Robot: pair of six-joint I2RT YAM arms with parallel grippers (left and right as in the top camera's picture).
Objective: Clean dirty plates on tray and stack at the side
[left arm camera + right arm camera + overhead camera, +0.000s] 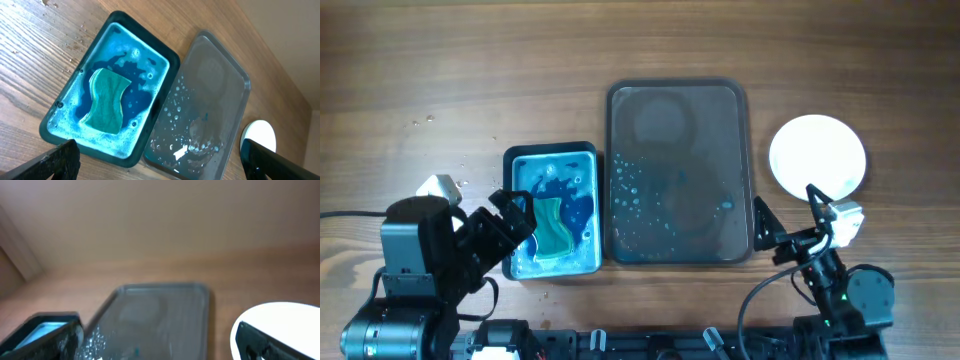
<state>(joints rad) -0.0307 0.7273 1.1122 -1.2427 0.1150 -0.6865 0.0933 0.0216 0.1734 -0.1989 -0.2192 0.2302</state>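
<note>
- Brown wooden tabletop; the grey tray lies in the middle, wet with droplets.
- The white plates sit off the tray, near its right edge. I cannot tell how many are stacked.
- A basin of blue water holding a green sponge sits just left of the tray.
- My left jaws stand wide by the basin's left edge, holding nothing.
- My right jaws stand wide near the plates, holding nothing.
</note>
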